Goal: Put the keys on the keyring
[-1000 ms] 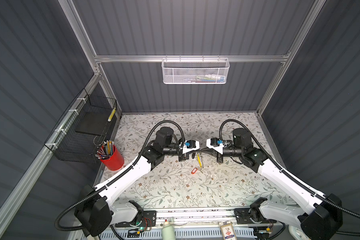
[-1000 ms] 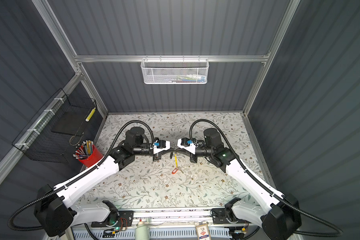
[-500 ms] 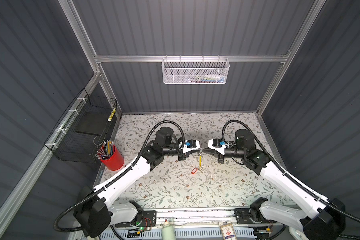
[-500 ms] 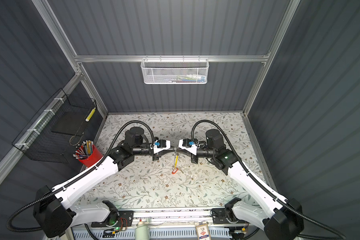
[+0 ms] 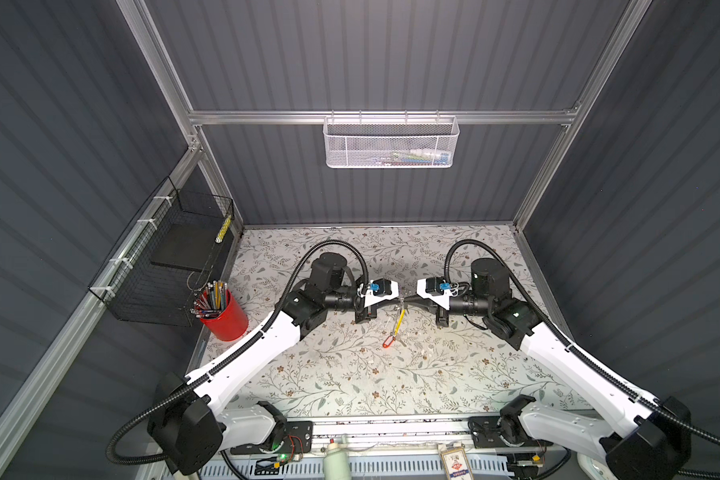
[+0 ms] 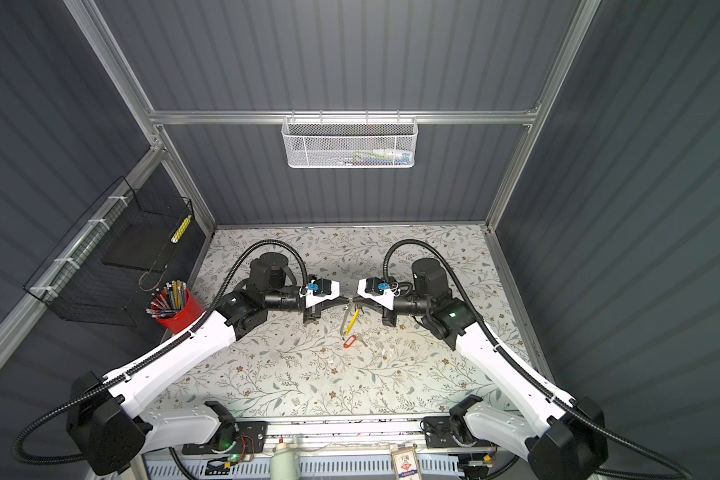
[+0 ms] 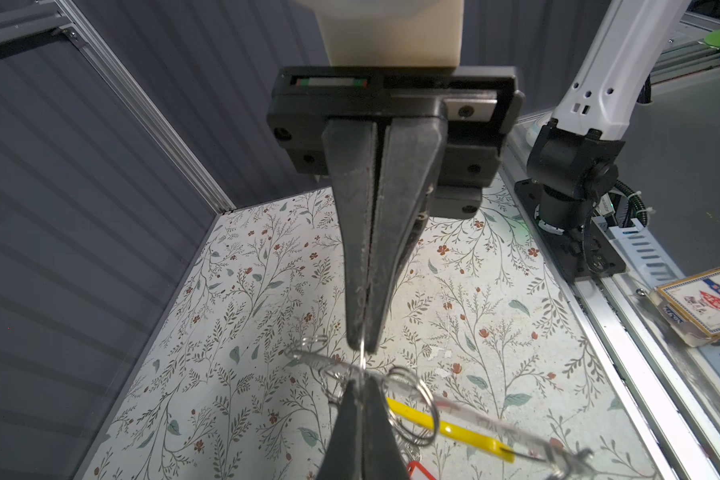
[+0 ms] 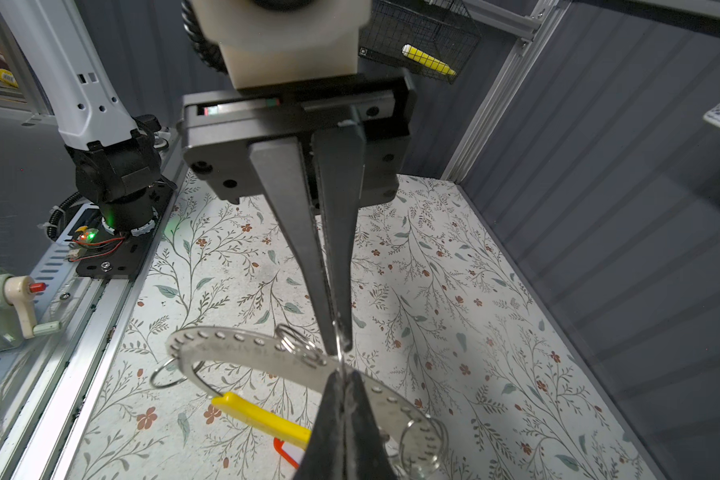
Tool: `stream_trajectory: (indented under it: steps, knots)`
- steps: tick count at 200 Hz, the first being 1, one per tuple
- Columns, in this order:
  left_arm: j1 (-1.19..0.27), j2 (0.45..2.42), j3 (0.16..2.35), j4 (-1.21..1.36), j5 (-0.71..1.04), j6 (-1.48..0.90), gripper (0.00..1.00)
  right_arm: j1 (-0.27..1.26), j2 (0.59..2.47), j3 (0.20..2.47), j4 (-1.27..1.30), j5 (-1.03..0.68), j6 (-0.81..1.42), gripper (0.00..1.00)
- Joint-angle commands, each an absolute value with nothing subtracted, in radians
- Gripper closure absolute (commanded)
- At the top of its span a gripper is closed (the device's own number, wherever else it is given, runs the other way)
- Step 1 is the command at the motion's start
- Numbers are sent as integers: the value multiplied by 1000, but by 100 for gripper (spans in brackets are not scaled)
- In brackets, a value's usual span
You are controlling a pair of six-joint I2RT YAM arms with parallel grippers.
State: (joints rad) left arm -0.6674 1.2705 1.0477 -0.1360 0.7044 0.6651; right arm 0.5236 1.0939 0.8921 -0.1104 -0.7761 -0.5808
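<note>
The keyring (image 8: 242, 347), a grey studded hoop with a yellow segment (image 5: 398, 322), hangs above the flowered table between both arms. My left gripper (image 7: 362, 343) and right gripper (image 8: 339, 343) meet tip to tip in both top views, each shut on the same thin wire ring (image 7: 364, 363) at the hoop's top. More small rings (image 7: 412, 399) hang along the hoop. Under the yellow segment a red tag (image 6: 350, 341) shows beside a silvery key (image 6: 362, 341); I cannot tell whether they touch the table. The left gripper's fingers (image 8: 329, 424) hide part of the hoop.
A red cup of pencils (image 5: 224, 318) stands at the table's left edge, below a black wire basket (image 5: 171, 257) on the left wall. A white mesh basket (image 5: 389, 143) hangs on the back wall. A card box (image 7: 703, 303) and a pale green crank device (image 8: 1, 307) sit on the front rail.
The right arm's elbow has shifted slightly to the right. Both gripper tips stay together, and the keyring hangs in nearly the same place.
</note>
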Motion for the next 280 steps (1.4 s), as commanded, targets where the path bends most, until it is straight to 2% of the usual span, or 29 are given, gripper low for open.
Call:
stream_trajectory:
  steps: [1,13,37,74,114,142,167,183,226,257,280]
  knots:
    - [-662,1283,1092,-122,729,668,100,532,1096,890,-119,-808,-585,94]
    - [-661,1285,1096,-127,727,667,100,531,1095,890,-129,-795,-584,82]
    - [-662,1284,1092,-126,714,666,100,530,1071,872,-136,-752,-594,69]
    - [-663,1285,1094,-131,707,672,100,524,1048,854,-130,-720,-595,62]
    - [-662,1275,1092,-159,666,684,100,513,1053,840,-98,-627,-501,58]
    - [-647,1228,1048,-185,605,692,100,490,1079,823,-200,-555,-467,57]
    - [-603,1158,973,-205,569,690,100,491,1113,832,-300,-570,-492,58]
    - [-571,1105,925,-216,538,692,100,497,1174,826,-321,-585,-511,60]
    - [-532,995,854,-255,469,693,100,534,1328,888,-382,-473,-411,60]
    - [-525,955,835,-251,451,671,100,582,1534,1043,-507,-288,-172,66]
    - [-526,941,827,-238,443,648,100,634,1664,1193,-622,-189,-37,66]
